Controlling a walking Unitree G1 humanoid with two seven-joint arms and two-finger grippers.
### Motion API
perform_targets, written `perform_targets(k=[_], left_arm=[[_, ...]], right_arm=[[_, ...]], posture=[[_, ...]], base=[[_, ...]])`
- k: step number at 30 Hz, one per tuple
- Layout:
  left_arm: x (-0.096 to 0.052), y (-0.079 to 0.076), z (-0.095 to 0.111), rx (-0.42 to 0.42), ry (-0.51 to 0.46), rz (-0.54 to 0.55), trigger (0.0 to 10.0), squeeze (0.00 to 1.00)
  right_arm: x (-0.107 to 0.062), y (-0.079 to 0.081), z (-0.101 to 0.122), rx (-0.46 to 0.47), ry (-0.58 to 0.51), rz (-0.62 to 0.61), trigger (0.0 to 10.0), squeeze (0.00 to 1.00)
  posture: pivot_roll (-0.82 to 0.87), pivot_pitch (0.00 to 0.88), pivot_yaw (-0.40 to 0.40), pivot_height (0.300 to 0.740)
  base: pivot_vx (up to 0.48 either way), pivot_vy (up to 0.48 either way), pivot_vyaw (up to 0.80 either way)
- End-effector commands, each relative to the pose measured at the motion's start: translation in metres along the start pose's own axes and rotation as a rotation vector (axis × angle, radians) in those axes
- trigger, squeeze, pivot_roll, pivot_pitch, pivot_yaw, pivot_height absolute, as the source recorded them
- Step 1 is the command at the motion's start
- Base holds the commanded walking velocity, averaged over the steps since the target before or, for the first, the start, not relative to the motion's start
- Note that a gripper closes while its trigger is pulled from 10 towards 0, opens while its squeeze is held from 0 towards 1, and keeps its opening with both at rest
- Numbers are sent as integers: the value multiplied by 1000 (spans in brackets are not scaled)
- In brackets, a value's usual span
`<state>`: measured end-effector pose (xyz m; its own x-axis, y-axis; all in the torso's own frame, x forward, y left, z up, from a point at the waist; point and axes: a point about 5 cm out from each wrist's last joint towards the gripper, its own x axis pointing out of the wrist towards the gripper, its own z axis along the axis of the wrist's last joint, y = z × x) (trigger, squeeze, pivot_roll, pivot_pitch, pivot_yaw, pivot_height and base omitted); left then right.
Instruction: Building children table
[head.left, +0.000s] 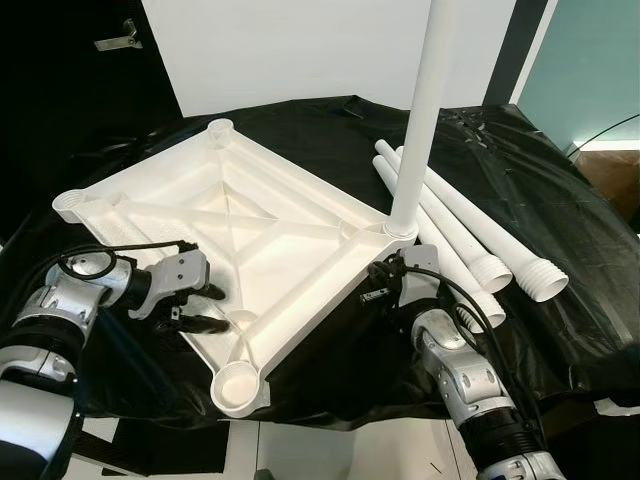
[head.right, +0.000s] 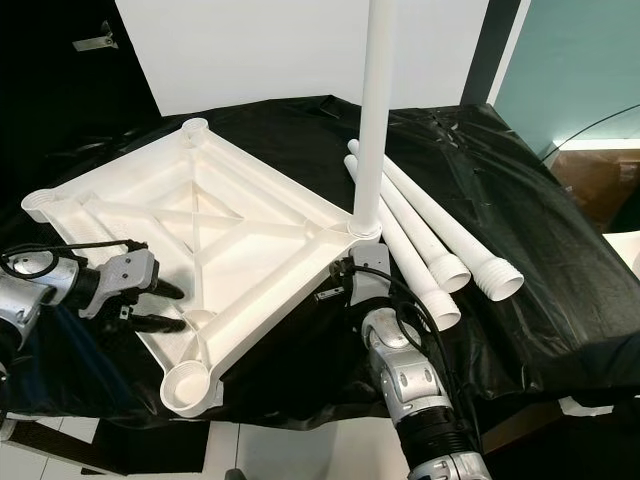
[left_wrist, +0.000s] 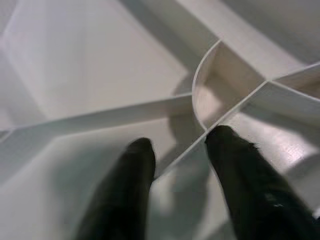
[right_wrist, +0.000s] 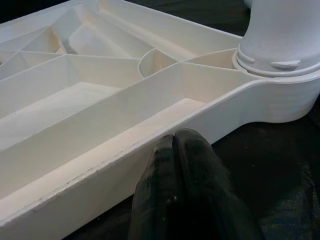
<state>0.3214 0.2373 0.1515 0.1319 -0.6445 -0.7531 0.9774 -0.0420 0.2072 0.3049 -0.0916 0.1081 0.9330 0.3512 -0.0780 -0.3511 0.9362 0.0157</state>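
1 leg (head.left: 425, 110) stands upright in a corner socket of the upturned table (head.left: 250, 230) on the black-covered tabletop (head.left: 560, 215). Left gripper (left_wrist: 177, 150) jaws straddle a rib, parted. Right gripper (right_wrist: 172, 145) jaws clenched, empty, against the table's rim.

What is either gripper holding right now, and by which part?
Nothing is clamped. The left gripper straddles a rib inside the upturned tabletop, fingers open. The right gripper, fingers shut, rests against the tabletop's outer edge.

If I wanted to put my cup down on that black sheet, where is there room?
Bare black sheet lies right of the loose table legs, and behind the upturned tabletop. It is crowded at the near edge, where the left gripper and right gripper flank the tabletop.
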Motion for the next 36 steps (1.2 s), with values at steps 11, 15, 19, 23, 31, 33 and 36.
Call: perform_targets(k=[11,15,19,23,31,33,36], left_arm=[[43,-30,-11,77,133,-257,941,0],[67,-43,-5,57,88,-331,0,0],[92,-35,8,-23,-6,-200,0,0],[107,-23,18,-108,-68,-67,0,0],[127,-14,33,-256,-134,64,0,0],[127,-15,32,-253,-125,68,0,0],[126,-11,32,-286,-142,94,0,0]], right_arm=[[3,6,7,17,-20,17,10000,0],[3,5,9,17,-26,9,10000,0],[1,4,8,20,-25,-1,10000,0],[-1,4,6,23,-19,-4,10000,0],[-2,5,5,24,-12,-1,10000,0],[-2,5,6,24,-12,0,10000,0],[-2,6,6,24,-10,3,10000,0]], posture=[[-119,4,55,740],[-124,6,59,740],[-128,12,62,740],[-129,14,61,740],[-131,15,57,740],[-131,15,57,740],[-131,16,59,740]], base=[[0,0,0],[0,0,0],[0,0,0],[0,0,0],[0,0,0],[0,0,0],[0,0,0]])
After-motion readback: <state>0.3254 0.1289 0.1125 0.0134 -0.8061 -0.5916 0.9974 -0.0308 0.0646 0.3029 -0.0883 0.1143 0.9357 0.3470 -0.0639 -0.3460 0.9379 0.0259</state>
